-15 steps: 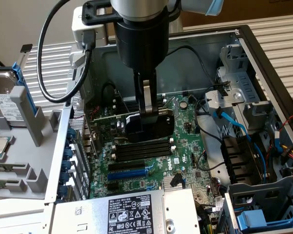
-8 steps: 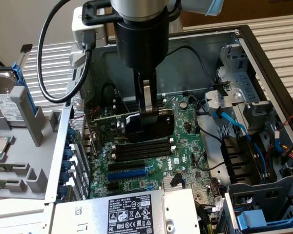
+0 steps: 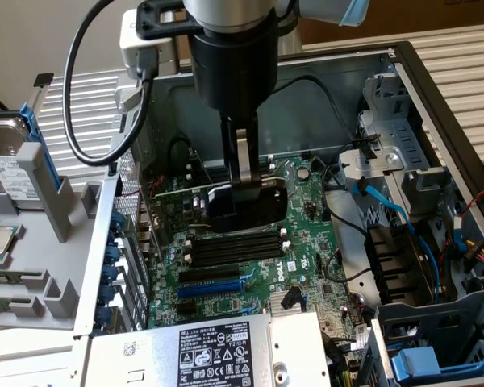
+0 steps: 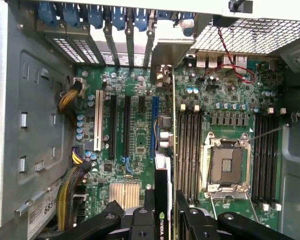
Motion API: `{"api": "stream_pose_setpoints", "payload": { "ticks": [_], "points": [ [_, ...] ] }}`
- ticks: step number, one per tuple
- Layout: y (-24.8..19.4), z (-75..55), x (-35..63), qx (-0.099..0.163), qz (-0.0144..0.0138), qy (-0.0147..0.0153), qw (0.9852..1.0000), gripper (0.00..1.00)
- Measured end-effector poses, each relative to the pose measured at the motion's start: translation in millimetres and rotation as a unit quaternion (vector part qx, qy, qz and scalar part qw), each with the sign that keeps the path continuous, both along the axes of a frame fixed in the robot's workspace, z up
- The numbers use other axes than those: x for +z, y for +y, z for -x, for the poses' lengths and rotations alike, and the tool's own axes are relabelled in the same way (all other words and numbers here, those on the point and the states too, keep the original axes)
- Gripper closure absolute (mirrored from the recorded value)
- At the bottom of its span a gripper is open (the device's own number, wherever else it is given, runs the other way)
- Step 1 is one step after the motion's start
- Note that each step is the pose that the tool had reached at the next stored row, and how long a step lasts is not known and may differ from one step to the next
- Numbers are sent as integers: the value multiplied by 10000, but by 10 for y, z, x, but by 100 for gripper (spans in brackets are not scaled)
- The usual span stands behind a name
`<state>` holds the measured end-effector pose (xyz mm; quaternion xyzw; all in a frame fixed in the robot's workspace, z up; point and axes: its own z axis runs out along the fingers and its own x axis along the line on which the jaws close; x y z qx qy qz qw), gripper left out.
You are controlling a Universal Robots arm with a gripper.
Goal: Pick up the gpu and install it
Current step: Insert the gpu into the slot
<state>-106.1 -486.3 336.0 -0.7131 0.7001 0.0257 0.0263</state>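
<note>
Gripper point(image 3: 244, 187) clamped on gpu point(image 3: 226, 216). Card hangs edge-down between fingers, directly under wrist, just above motherboard point(image 3: 306, 242). Probably light, stiff, fragile: thin board, bare components. Best hold looks like flat faces across shroud, mid-length, clear of connector edge and bracket.

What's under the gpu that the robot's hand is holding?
The green motherboard lies under the gpu, with its long slots. The strip right beneath the gpu is hidden by it.
</note>
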Motion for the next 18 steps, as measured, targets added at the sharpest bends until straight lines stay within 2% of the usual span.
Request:
{"api": "stream_pose_setpoints", "payload": {
  "ticks": [11,18],
  "points": [
    [15,69,-63,-132,-2,1,9999,74],
    [15,96,-87,-145,-15,12,9999,74]
  ]
}}
